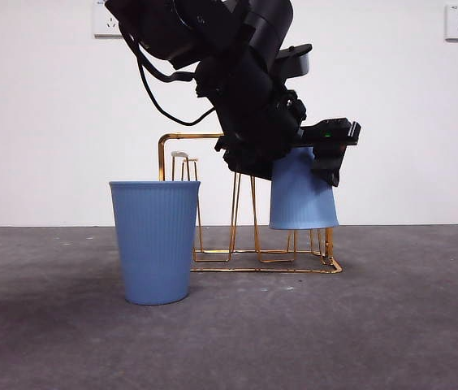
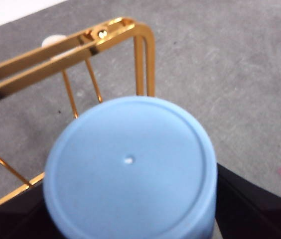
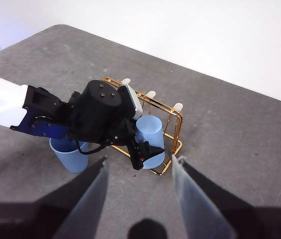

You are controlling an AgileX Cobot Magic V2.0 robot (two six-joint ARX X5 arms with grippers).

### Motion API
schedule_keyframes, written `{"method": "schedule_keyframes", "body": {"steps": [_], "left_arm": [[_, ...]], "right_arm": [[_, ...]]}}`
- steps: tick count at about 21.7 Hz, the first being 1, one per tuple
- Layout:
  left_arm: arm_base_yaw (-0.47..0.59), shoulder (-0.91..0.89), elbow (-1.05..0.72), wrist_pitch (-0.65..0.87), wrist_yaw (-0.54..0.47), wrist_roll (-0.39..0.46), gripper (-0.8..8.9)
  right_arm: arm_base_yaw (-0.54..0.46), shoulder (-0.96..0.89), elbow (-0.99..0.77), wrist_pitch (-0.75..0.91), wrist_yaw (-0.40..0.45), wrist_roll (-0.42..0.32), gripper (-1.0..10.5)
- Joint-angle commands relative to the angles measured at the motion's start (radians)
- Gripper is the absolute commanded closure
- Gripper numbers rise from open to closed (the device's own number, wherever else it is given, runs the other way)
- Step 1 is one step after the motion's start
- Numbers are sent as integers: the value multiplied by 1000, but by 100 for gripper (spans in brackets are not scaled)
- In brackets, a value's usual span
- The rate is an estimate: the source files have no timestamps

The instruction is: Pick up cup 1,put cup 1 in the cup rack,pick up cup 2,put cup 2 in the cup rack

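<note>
Your left end effector sits right of centre in the front view, closed on an upside-down blue cup that it holds over the right end of the gold wire rack. The cup's mouth faces down and its rim hangs a little above the rack's base, with a gold leg showing beneath it; you cannot tell from here whether a peg is inside the cup. In the left wrist view the cup's flat bottom fills the lower centre of the frame, a black jaw pressed against each side, and the rack's top bar crosses the upper left behind it. A second blue cup stands upright on the grey bench at lower left of the front view, just in front of the rack's left end, and it covers part of the wire there. Your right end effector is spread open and holds nothing; its view looks down from well back at the rack in mid-frame, the held cup, the left arm's black wrist over it, and the standing cup partly hidden under that arm at centre left. Three white-tipped pegs rise along the rack's far side.
</note>
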Motion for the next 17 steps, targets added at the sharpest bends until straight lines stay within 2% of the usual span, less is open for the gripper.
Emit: {"method": "schedule_keyframes", "body": {"steps": [1, 3, 8, 9, 15, 17], "left_arm": [[-3, 39, -24, -74, 23, -14, 808], [-5, 39, -24, -76, 23, -16, 789], [-5, 39, -24, -69, 24, -16, 459], [-5, 39, -24, -69, 26, -16, 432], [-6, 39, -18, -84, 84, -16, 418], [-6, 38, 2, -117, 95, -15, 345]], "right_arm": [[0, 0, -5, 5, 3, -11, 727], [0, 0, -5, 4, 3, -14, 727], [0, 0, -5, 3, 3, -14, 727], [0, 0, -5, 3, 3, -14, 727], [0, 0, -5, 4, 3, -17, 727], [0, 0, -5, 4, 3, -18, 727]]}}
